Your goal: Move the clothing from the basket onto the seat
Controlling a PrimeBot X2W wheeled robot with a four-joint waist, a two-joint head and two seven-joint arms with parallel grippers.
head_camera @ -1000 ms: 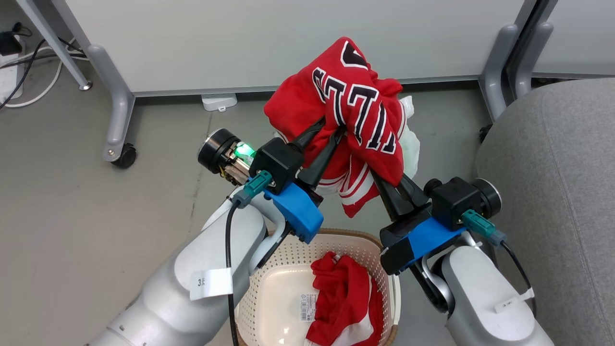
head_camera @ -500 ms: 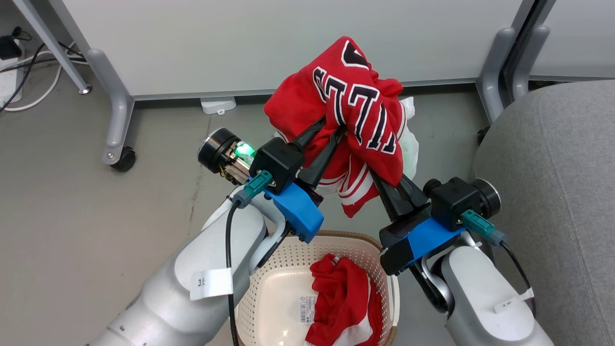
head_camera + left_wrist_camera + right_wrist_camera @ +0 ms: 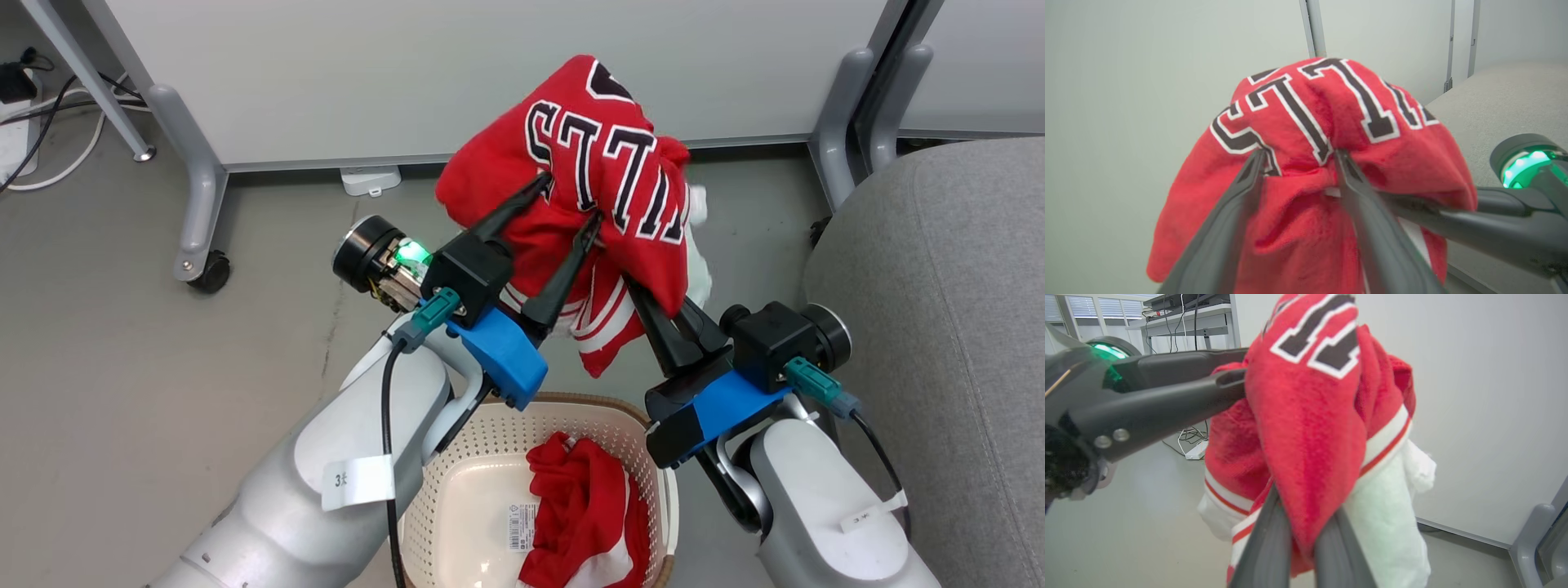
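Note:
The red jersey point(image 3: 600, 171) with black, white-edged letters hangs in the air above the floor, bunched at both grippers. My left gripper point(image 3: 571, 196) is open, its two fingers spread against the cloth, their tips point(image 3: 1298, 154) in view. My right gripper point(image 3: 653, 314) is shut on the jersey's lower fold point(image 3: 1303, 522), its tips hidden by the cloth. The second red garment point(image 3: 584, 506) lies in the cream basket point(image 3: 604, 406) below, beside the paper label point(image 3: 522, 521). The grey seat point(image 3: 939, 286) is at the right.
White partition panels stand behind, on grey legs; one leg with a castor point(image 3: 214, 265) is at the left, two more legs point(image 3: 849, 122) are near the seat. Cables point(image 3: 49, 122) and a white power strip point(image 3: 371, 174) lie on the grey floor.
My left gripper's fingers have spread apart against the jersey. The jersey has spread a little wider and shifted slightly up. The right gripper has kept its hold.

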